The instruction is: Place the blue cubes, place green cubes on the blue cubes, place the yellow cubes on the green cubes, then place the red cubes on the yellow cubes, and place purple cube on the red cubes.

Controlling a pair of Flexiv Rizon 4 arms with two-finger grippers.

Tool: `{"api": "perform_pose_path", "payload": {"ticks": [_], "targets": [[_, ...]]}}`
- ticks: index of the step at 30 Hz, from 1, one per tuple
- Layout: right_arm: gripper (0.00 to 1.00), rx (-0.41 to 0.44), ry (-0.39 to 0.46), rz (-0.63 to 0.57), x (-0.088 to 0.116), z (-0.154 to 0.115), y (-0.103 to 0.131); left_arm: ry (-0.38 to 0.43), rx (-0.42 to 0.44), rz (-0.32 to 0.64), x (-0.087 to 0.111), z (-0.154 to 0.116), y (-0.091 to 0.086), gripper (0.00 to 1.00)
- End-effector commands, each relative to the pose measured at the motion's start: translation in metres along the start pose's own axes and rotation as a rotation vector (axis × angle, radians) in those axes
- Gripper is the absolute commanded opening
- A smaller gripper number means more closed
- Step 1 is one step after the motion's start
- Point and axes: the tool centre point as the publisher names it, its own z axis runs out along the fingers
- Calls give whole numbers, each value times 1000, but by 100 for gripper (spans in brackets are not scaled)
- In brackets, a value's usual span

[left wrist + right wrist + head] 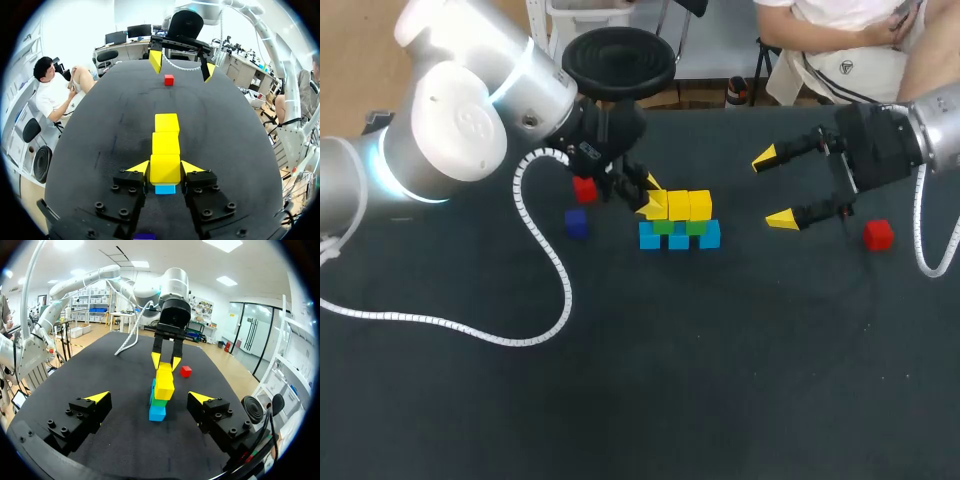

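**Left gripper clamped on the end yellow cube, red layer waiting**

The left gripper is down at the near end of the stack, both yellow-tipped fingers pressed flat against opposite sides of the end yellow cube. That cube lines up with the other two yellow cubes ahead of it, and the row sits on the green cubes, which sit on the blue cubes.

The right gripper hangs off to the side with its fingers spread wide and nothing between them. One red cube lies on the table just beside it. The other red cube sits close behind the left gripper, with the purple cube near it.

These blocks look small, rigid and light, with smooth flat faces. A square pinch on two opposite sides, around mid-height, should hold them without much force. The danger, I'd say, is the stack: nothing locks the layers together, so a sideways nudge on release could slide the rows apart. The fingers should open straight and lift clear vertically.
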Motion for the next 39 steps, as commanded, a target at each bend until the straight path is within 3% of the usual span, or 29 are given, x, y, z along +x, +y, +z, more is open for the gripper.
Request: {"api": "perform_pose_path", "payload": {"ticks": [1, 39], "targets": [[100, 1, -1, -1, 0, 0, 0, 4, 1, -1, 0, 0, 2, 0], [100, 1, -1, -1, 0, 0, 0, 16, -24, 6, -3, 1, -2, 0]]}}
